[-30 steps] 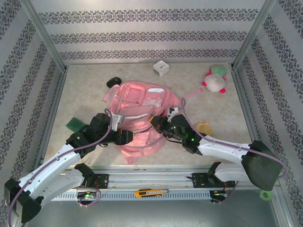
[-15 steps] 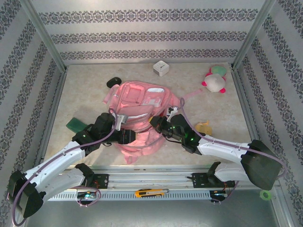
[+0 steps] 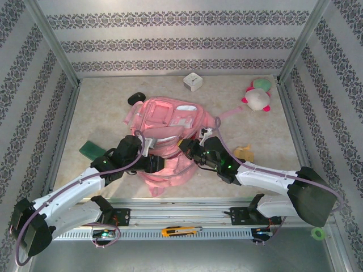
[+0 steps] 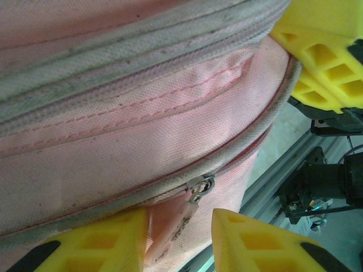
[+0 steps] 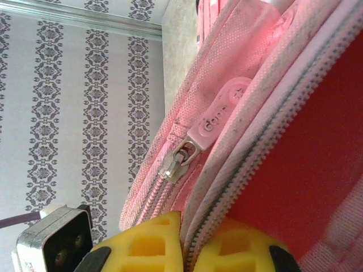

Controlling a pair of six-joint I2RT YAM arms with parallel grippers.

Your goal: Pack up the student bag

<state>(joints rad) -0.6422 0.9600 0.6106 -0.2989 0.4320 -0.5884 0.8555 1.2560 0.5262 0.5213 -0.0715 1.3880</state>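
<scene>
Table (image 3: 102, 122): open floor is lying left, right and behind the bag; the walls are closing three sides and the rail is running along the near edge.

Bag (image 3: 170, 122): lying flat at table centre, pockets up, its near edge close to the rail.

Right gripper (image 3: 185, 146): sitting at the bag's near right; jaws are clamped together on the bag's zipped rim.

Left gripper (image 3: 156, 164): pressing in at the bag's near left; jaws are standing apart.

Toy (image 3: 258, 97) in the far right corner, cube (image 3: 193, 82) by the back wall, green piece (image 3: 89, 149) at left, yellow piece (image 3: 245, 153) at right: all apart from the bag.

Left wrist view: a pull tab (image 4: 173, 226) is hanging between the yellow fingers (image 4: 108, 241), not yet pinched; the overhead view is hiding this. A yellow block (image 4: 323, 56) at upper right is probably the other gripper.

Right wrist view: the rim is running between the pads (image 5: 147, 243), with a slider (image 5: 178, 158) just above.

Against the earlier frames: the left arm is reaching further in over the bag's near side, its jaws are narrowing, and the right arm is staying put.
</scene>
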